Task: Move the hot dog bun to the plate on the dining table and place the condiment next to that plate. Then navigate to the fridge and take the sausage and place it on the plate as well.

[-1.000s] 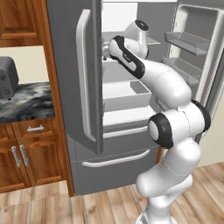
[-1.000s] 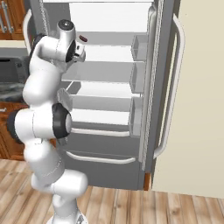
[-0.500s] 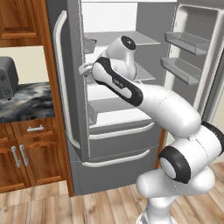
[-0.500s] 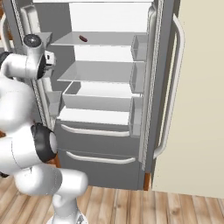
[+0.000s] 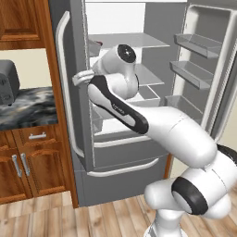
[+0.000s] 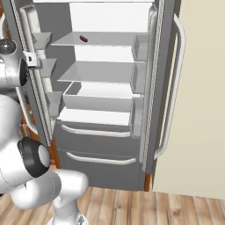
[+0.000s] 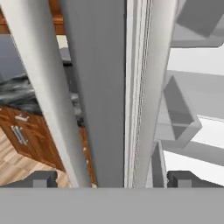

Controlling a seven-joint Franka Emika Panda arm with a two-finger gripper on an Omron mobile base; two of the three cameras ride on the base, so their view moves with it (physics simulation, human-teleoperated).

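The fridge (image 5: 121, 161) stands with both doors swung out, its white shelves in view. A small dark red sausage (image 6: 83, 38) lies on the top shelf, left of centre. My gripper (image 5: 81, 78) is at the inner edge of the left door (image 7: 105, 87), above mid height. It is open, its fingertips (image 7: 43, 178) straddling that door edge without touching it, and the door's bar handle (image 7: 41, 87) runs just left of it. The sausage sits up and to the right of the hand. The hot dog bun, the plate, the dining table and the condiment are out of view.
A marbled wall counter (image 5: 28, 109) with a grey appliance (image 5: 7, 83) and wooden cabinets (image 5: 28, 162) stands left of the fridge. The right door (image 5: 203, 74) carries bins and juts out toward me. A drawer box (image 6: 99, 101) fills the lower shelf. A beige wall (image 6: 202, 110) is on the right.
The left fridge door has swung wide open, uncovering the shelves and the sausage. My arm has moved left and down along with the door edge. The gripper has stayed open.
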